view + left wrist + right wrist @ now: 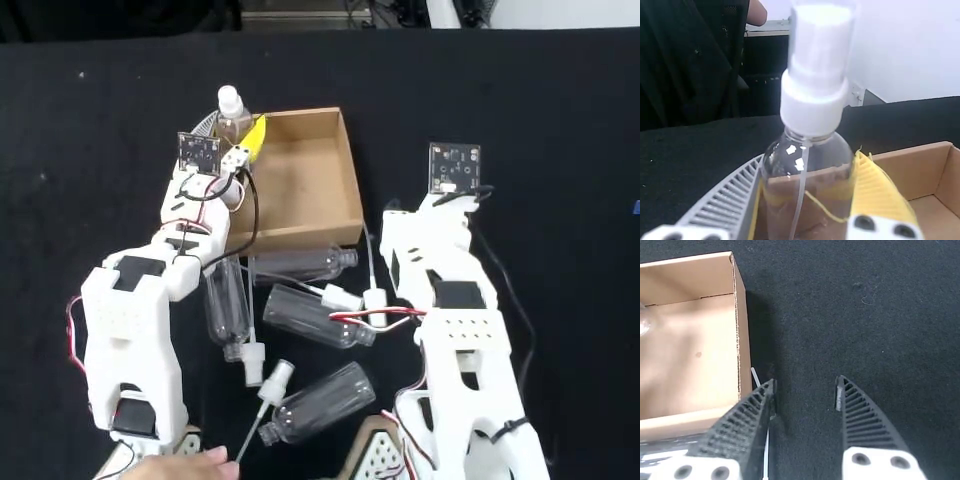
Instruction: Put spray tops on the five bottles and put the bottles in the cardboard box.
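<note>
Bottle [810, 150] with a spray top [816, 75] on stands upright, clamped between the left gripper's [800, 197] fingers at the box's [350, 175] far left corner; whether it is inside or just over the rim is hard to tell. Right gripper [805, 387] hangs partly open and empty over the table [865, 300], just beside the box's right wall. Four uncapped bottles [318, 315] lie near the box's front wall, loose spray tops [375, 300] among them.

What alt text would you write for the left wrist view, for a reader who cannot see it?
The left gripper holds a clear bottle upright between its grey and yellow fingers, a white spray top already on its neck. The open cardboard box sits close by on the black table.
</note>
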Available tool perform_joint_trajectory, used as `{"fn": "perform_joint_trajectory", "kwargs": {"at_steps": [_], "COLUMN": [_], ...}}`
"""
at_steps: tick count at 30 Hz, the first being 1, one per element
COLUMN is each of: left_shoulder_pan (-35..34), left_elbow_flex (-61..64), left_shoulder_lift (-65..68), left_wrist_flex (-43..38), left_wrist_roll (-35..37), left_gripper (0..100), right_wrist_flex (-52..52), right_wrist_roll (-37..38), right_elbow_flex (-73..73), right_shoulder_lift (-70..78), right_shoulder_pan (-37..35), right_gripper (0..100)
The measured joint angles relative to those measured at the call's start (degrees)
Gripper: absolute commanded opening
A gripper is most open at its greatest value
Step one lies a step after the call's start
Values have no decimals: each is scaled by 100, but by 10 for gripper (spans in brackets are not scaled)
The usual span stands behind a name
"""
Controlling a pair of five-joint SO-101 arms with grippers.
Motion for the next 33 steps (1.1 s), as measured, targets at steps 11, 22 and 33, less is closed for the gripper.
{"fn": "perform_joint_trajectory", "kwargs": {"at_steps": [11, 22, 33], "left_shoulder_pan": [0, 0, 0], "left_elbow_flex": [0, 0, 730], "left_shoulder_lift": [0, -53, -1275], "left_wrist_flex": [0, 0, 0], "left_wrist_roll": [-44, -44, -44], "left_gripper": [372, 336, 335], "right_wrist_flex": [0, 0, 0], "right_wrist_roll": [0, 0, 0], "right_elbow_flex": [0, 0, 0], "right_shoulder_lift": [0, 0, 0], "right_shoulder_pan": [0, 0, 0], "right_gripper": [180, 180, 180]}}
